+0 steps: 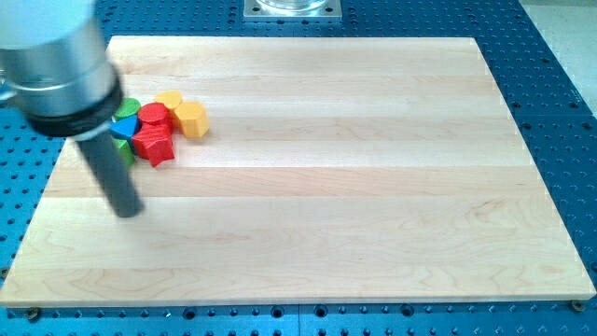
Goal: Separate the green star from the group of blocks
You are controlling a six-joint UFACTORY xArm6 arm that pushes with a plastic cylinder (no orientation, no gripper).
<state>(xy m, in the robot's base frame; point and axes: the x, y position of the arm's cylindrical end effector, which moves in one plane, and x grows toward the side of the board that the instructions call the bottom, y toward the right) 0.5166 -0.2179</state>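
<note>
A tight group of blocks sits at the board's upper left. It holds a red star (155, 147), a red block (154, 117), a yellow hexagon (191, 119), a small yellow block (169, 98), a blue triangle (124, 125), a green round block (130, 106) and a green piece (127, 151) low on the left, largely hidden by my rod; it may be the green star. My tip (128, 211) rests on the board just below and left of the group, apart from the blocks.
The wooden board (326, 187) lies on a blue perforated table (560, 84). A metal mount plate (293, 8) shows at the view's top. The arm's grey body (56, 61) covers the upper left corner.
</note>
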